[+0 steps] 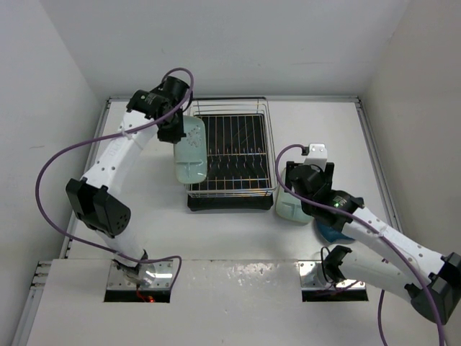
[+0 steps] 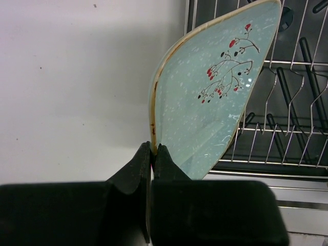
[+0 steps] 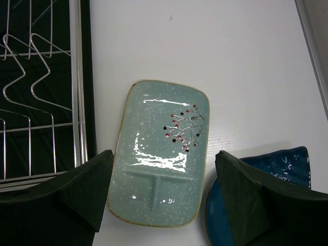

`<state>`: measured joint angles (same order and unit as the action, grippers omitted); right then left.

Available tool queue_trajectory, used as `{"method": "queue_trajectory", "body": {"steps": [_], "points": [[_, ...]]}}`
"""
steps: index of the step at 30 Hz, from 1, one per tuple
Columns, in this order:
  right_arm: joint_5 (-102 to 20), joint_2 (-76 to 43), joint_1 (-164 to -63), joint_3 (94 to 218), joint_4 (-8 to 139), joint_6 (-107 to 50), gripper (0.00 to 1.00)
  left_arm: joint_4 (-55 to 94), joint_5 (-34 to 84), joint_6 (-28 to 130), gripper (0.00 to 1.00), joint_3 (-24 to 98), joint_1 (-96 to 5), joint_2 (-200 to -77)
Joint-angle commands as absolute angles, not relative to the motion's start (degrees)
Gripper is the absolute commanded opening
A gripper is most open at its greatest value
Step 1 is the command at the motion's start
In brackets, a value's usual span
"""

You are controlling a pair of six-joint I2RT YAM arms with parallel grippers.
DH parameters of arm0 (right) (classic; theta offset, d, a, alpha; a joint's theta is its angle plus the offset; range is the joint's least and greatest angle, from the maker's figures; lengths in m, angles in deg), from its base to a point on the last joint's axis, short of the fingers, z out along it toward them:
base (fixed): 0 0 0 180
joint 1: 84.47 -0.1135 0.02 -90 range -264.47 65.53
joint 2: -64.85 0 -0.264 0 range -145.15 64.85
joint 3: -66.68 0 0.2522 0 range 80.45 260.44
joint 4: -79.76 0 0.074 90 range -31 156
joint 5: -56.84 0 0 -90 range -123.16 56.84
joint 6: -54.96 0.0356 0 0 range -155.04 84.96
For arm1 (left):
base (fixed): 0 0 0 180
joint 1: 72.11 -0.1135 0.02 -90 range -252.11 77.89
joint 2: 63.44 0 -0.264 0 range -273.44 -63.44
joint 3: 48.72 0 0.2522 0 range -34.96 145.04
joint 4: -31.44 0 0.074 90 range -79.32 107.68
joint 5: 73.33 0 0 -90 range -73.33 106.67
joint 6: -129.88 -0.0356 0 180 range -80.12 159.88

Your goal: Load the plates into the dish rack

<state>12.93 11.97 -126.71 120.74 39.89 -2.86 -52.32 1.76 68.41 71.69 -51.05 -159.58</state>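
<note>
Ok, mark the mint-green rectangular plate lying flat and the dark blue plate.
Mint-green rectangular plate lying flat (image 3: pixel 159 154): right wrist view, its centre.
Dark blue plate (image 3: pixel 284 166): right wrist view, visible upper part.

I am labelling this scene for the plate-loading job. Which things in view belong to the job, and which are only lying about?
Of the job: mint-green plate in the shut left gripper; second mint-green plate under the open right gripper; dark blue plate; wire dish rack.
Only around: white table; purple arm cables.

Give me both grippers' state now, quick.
Left gripper: closed, holding one mint plate by its rim.
Right gripper: open, empty, above the other mint plate.
</note>
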Motion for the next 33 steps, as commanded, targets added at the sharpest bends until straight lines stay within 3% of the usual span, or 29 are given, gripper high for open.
{"method": "queue_trajectory", "body": {"steps": [1, 23, 33], "points": [[14.92, 13.08, -127.27, 119.82, 39.63, -1.64, 0.8, -48.24, -0.55, 70.82, 0.0, 74.2, -48.74, -158.98], [14.04, 10.72, -130.51, 121.57, 40.76, -1.29, 0.79, -48.24, -18.13, 73.54, 0.0, 75.52, -42.67, -161.44], [-9.59, -5.6, -140.87, 134.23, 63.24, -16.84, 0.8, -48.24, -17.08, 73.54, 0.0, 74.99, -42.67, -161.44]]}}
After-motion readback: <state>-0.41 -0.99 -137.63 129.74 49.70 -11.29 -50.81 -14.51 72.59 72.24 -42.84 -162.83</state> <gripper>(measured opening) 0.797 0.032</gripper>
